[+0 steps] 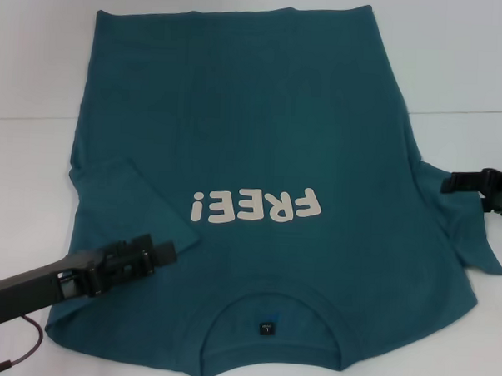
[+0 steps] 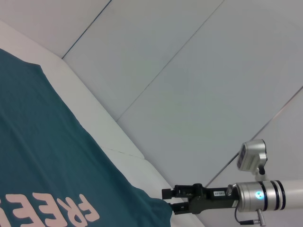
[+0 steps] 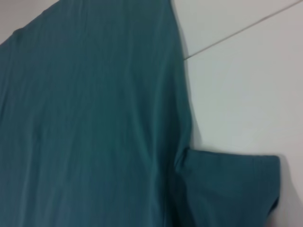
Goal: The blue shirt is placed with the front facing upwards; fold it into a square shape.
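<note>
The blue shirt (image 1: 261,155) lies flat and front up on the white table (image 1: 31,62), collar nearest me, hem at the far side. My left sleeve (image 1: 121,195) is already folded in over the body; the right sleeve (image 1: 466,222) is spread out on the table. My left gripper (image 1: 161,252) hovers well above the folded sleeve, near the shoulder, and its jaws are parted, though I cannot tell how far, and hold no cloth. My right gripper (image 1: 451,182) sits at the edge of the right sleeve; the left wrist view shows its fingers (image 2: 171,195) wide apart, right at the cloth's edge. To fold well, I judge it should pinch the sleeve cleanly and carry it inward without dragging the body. The right wrist and head views both show the sleeve's armpit crease (image 3: 182,158); only the head view shows the collar (image 1: 270,318).
</note>
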`<action>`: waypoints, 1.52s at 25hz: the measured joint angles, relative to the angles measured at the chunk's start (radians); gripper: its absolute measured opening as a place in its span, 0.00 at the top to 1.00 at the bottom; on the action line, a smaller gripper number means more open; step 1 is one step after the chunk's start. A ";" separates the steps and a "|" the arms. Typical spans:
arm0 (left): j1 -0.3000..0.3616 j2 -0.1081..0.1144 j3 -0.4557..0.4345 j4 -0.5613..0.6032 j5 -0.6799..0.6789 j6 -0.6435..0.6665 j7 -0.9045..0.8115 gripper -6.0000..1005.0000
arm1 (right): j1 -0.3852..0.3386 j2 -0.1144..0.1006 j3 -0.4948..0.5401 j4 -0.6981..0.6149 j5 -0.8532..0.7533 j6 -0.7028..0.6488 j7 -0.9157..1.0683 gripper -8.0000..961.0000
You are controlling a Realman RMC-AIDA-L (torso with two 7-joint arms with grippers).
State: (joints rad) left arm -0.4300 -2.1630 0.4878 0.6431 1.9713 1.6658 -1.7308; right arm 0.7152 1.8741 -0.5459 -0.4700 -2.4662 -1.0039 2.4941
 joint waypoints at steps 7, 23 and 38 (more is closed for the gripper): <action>-0.001 0.000 -0.002 0.000 -0.001 0.000 -0.001 0.13 | 0.025 0.012 -0.049 0.043 -0.001 0.074 0.000 0.16; -0.002 0.000 -0.002 -0.002 -0.014 0.000 -0.003 0.13 | 0.033 0.016 -0.060 0.034 0.001 0.072 0.006 0.38; -0.003 0.000 -0.002 -0.002 -0.014 0.000 -0.006 0.13 | 0.026 0.011 -0.060 0.034 -0.001 0.078 0.012 0.93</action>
State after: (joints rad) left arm -0.4330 -2.1629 0.4863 0.6413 1.9573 1.6659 -1.7364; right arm 0.7416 1.8854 -0.6060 -0.4363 -2.4667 -0.9254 2.5061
